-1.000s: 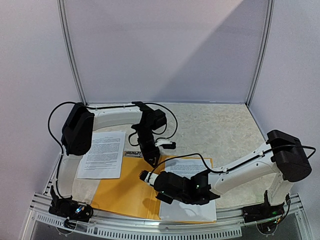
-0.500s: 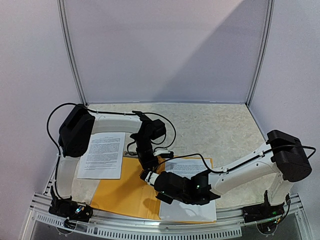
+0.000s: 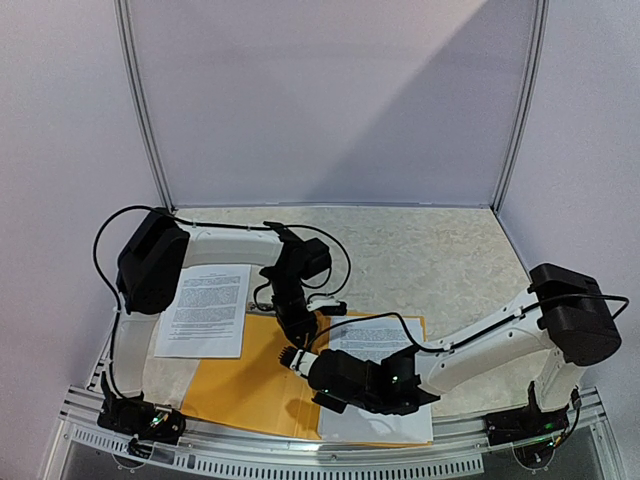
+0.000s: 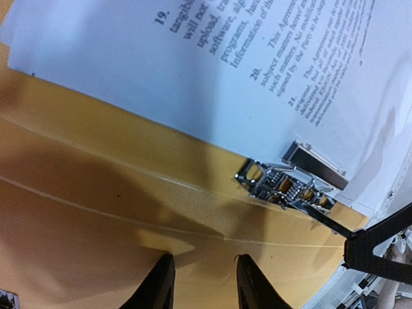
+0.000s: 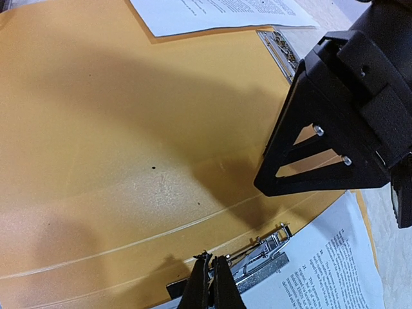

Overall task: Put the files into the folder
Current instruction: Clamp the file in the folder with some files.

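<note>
The orange folder (image 3: pixel 245 385) lies open on the table, its metal clip (image 4: pixel 286 187) near the spine. One file (image 3: pixel 385 425) rests on the folder's right half, its left edge under the clip (image 5: pixel 270 254). A second file (image 3: pixel 205 310) lies on the table left of the folder. My left gripper (image 3: pixel 303 335) hovers open over the bare folder (image 4: pixel 96 212) beside the spine crease, with nothing between its fingers (image 4: pixel 161 286). My right gripper (image 5: pixel 212 261) is shut, its tips pressed against the clip's lever end.
Both arms cross over the folder's middle, and the left arm's black wrist housing (image 5: pixel 367 84) hangs close above the right gripper. A metal frame rail (image 3: pixel 300 460) runs along the table's near edge. The marbled tabletop (image 3: pixel 440 250) stretches behind the folder.
My left gripper has moved toward the near edge, from above the folder's top edge to over its spine. The right gripper has barely moved and stays shut at the clip.
</note>
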`<control>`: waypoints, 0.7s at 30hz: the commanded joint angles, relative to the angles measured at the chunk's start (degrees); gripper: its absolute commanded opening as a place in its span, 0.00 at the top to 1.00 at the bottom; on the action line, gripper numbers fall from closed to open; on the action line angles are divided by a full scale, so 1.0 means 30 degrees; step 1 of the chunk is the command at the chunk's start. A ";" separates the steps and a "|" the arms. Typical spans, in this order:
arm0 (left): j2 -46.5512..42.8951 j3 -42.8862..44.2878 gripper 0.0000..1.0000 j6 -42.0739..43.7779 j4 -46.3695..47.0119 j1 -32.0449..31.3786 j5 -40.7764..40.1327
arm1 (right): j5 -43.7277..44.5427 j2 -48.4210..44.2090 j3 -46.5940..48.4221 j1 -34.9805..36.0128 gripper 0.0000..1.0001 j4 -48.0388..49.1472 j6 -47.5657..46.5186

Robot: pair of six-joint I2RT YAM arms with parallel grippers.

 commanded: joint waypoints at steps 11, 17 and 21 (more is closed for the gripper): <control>0.3806 -0.1132 0.63 0.0120 0.3035 0.0079 -0.2912 | -0.6180 0.1262 -0.2301 0.1285 0.99 -0.5970 0.2591; 0.3899 -0.1417 0.63 0.0175 0.3269 0.0079 -0.3047 | -0.6604 0.1332 -0.2176 0.1285 0.99 -0.6024 0.2676; 0.3901 -0.1311 0.63 0.0220 0.3328 0.0079 -0.2936 | -0.6003 0.1252 -0.1837 0.1281 0.99 -0.6144 0.2900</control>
